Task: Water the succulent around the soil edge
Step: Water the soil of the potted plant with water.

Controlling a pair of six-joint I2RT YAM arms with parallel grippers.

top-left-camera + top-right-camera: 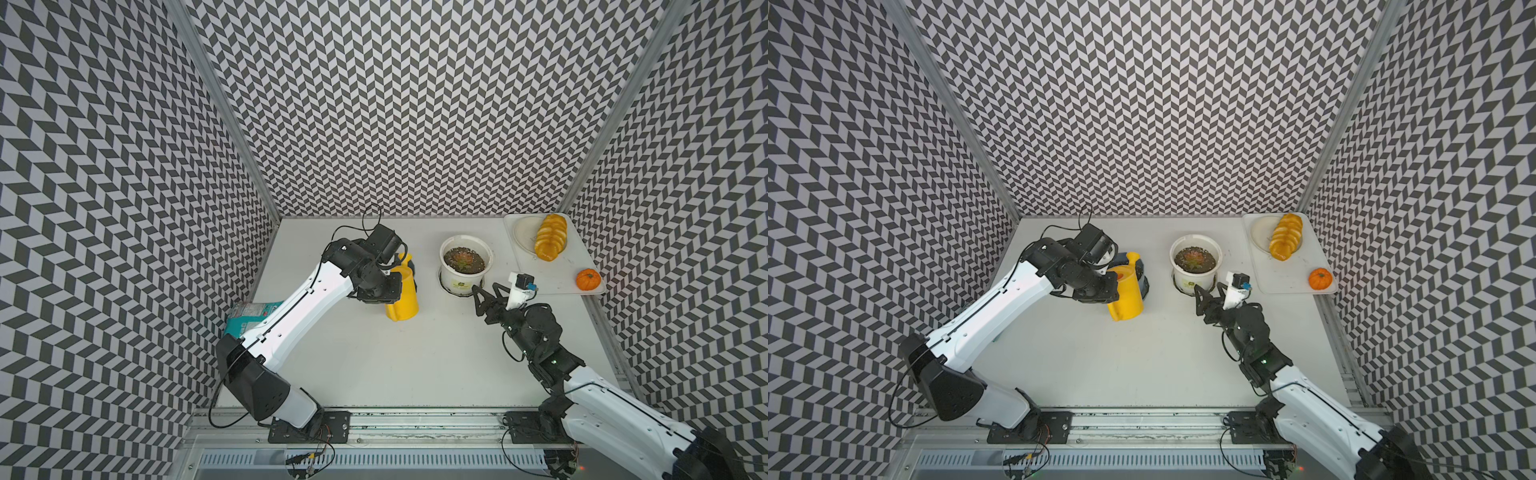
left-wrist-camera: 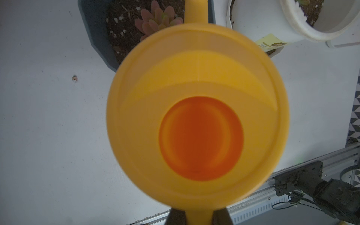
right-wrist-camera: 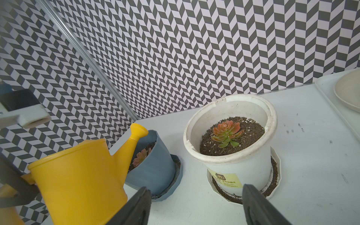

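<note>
Clenched on the rear handle of the yellow watering can [image 1: 401,301], the left claw [image 2: 198,216] is seen left of the middle of the table [image 1: 374,365]. The handle grip is presumably chosen so that the spout [image 3: 135,134] can be tipped by a roll of the wrist. Level with it, towards the right edge, the right claw [image 3: 196,210] is held released, jaws spread and empty, just in front of the white pot [image 3: 229,158], which it is judged to be placed to steady. Further back, the spout reaches over the grey-blue pot [image 3: 155,171], beside rather than above its pink succulent [image 2: 155,19]. A second succulent [image 3: 227,133] is planted in the white pot, and which plant is meant cannot be settled, though the spout favours the grey-blue pot. No stream is seen, so pouring is judged not yet begun. At the far right corner a tray [image 1: 552,278] carries a plate [image 1: 525,235], a loaf [image 1: 550,237] and a small orange fruit [image 1: 588,279]. The grey-blue pot is largely covered by the can in both top views, water inside the can cannot be made out, and a printed bag [image 1: 249,311] at the left edge is mostly masked by the left arm [image 1: 299,307].
</note>
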